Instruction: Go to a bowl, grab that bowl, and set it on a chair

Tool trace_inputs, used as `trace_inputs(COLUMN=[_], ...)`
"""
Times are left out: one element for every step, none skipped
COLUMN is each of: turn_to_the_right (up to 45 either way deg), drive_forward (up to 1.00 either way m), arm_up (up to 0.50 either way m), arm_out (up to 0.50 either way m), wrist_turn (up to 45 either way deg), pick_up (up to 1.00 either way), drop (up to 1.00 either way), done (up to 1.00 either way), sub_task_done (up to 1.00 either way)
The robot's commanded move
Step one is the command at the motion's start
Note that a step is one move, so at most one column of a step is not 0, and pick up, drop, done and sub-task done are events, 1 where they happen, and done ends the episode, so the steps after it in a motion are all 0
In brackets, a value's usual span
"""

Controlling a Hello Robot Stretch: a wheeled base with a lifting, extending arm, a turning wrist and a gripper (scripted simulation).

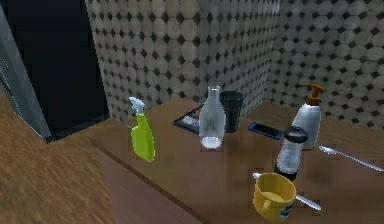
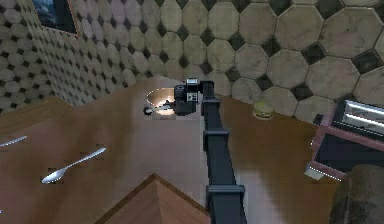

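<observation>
In the arm side view a round, metal-rimmed bowl point(image 2: 157, 99) with a pale inside stands on the brown wooden table point(image 2: 120, 130), near the tiled wall. My arm point(image 2: 217, 150) reaches up from the bottom edge toward it. The gripper point(image 2: 178, 100) is right at the bowl's right side. Because the bowl rests on the table at the gripper's far end, I cannot tell whether the gripper holds anything or touches the bowl.
A spoon point(image 2: 75, 165) and another utensil point(image 2: 10, 142) lie on the table's left. A small tan round thing point(image 2: 262, 110) and a dark appliance point(image 2: 350, 135) sit to the right. The forward view shows a green spray bottle point(image 1: 142, 130), glass bottle point(image 1: 211, 118), dark cup point(image 1: 231, 110), soap dispenser point(image 1: 308, 118) and yellow mug point(image 1: 273, 193).
</observation>
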Motion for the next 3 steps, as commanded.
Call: trace_inputs(turn_to_the_right=[0.0, 0.0, 0.0], drive_forward=[0.0, 0.0, 0.0], arm_up=[0.0, 0.1, 0.02], arm_out=[0.0, 0.0, 0.0], wrist_turn=[0.0, 0.0, 0.0], pick_up=[1.0, 0.0, 0.0], drop=[0.0, 0.0, 0.0], done=[0.0, 0.0, 0.0], sub_task_done=[0.0, 0.0, 0.0])
